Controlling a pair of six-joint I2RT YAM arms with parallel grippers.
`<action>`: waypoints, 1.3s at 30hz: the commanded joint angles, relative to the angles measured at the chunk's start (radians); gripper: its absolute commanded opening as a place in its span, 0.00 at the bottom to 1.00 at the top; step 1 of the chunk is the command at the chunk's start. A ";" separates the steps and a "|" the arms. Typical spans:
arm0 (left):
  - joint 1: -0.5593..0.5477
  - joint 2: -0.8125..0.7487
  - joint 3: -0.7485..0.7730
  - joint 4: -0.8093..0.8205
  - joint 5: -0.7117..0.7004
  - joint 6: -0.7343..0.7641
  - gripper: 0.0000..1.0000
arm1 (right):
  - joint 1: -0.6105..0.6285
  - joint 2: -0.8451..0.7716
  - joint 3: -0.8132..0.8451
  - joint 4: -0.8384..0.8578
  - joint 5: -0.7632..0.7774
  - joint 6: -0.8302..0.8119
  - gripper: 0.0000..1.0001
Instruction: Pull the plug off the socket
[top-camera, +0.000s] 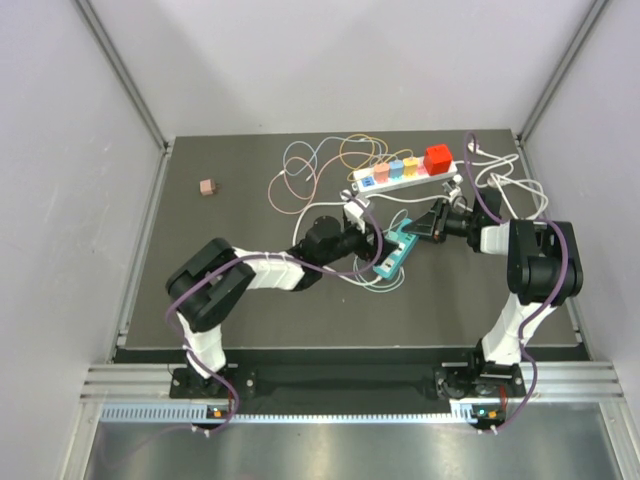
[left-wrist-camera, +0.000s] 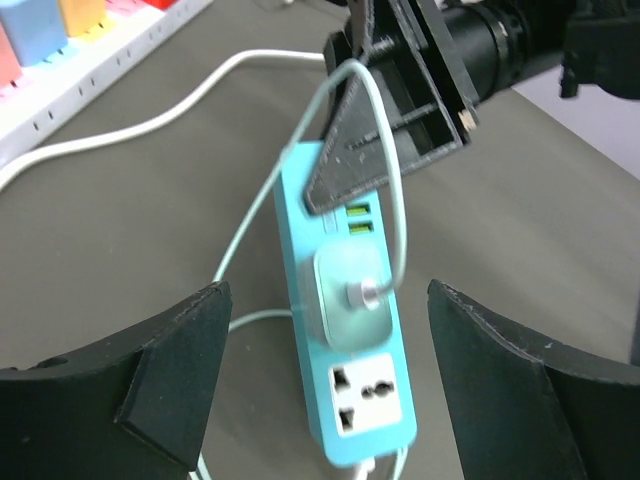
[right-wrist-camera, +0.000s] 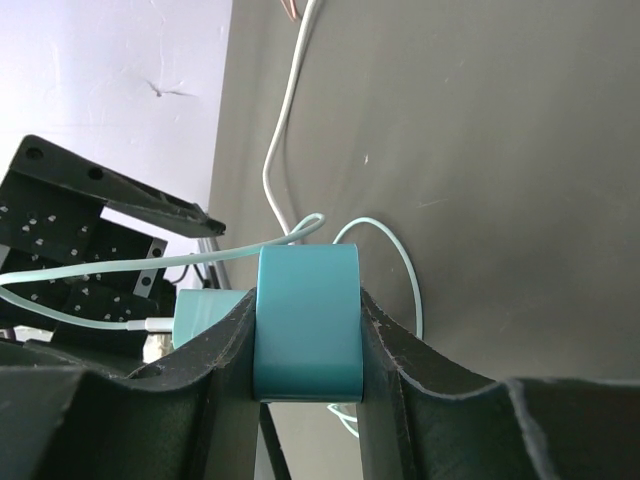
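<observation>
A teal power strip (top-camera: 392, 252) is held up above the dark mat in the middle. A pale teal plug (left-wrist-camera: 350, 297) with a thin cable sits in its socket, seen in the left wrist view. My right gripper (top-camera: 428, 224) is shut on the strip's far end (right-wrist-camera: 308, 322), a finger on each side. My left gripper (top-camera: 368, 240) is open, its fingers (left-wrist-camera: 160, 370) wide to either side of the strip's (left-wrist-camera: 345, 320) near end, touching nothing. The plug also shows in the right wrist view (right-wrist-camera: 205, 315), sticking out to the left.
A white power strip (top-camera: 405, 172) with coloured adapters lies at the back, with loose cables (top-camera: 320, 165) around it. A small pink block (top-camera: 207, 187) sits at the far left. White cables (top-camera: 505, 180) loop at the right.
</observation>
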 joint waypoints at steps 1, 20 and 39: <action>-0.018 0.032 0.074 -0.002 -0.060 0.034 0.83 | -0.008 -0.047 0.019 0.038 -0.035 0.005 0.00; -0.137 0.111 0.277 -0.353 -0.367 0.220 0.52 | -0.007 -0.043 0.018 0.048 -0.038 0.028 0.00; -0.137 -0.087 0.203 -0.274 -0.352 0.156 0.00 | -0.046 -0.050 0.016 -0.014 0.009 -0.028 0.00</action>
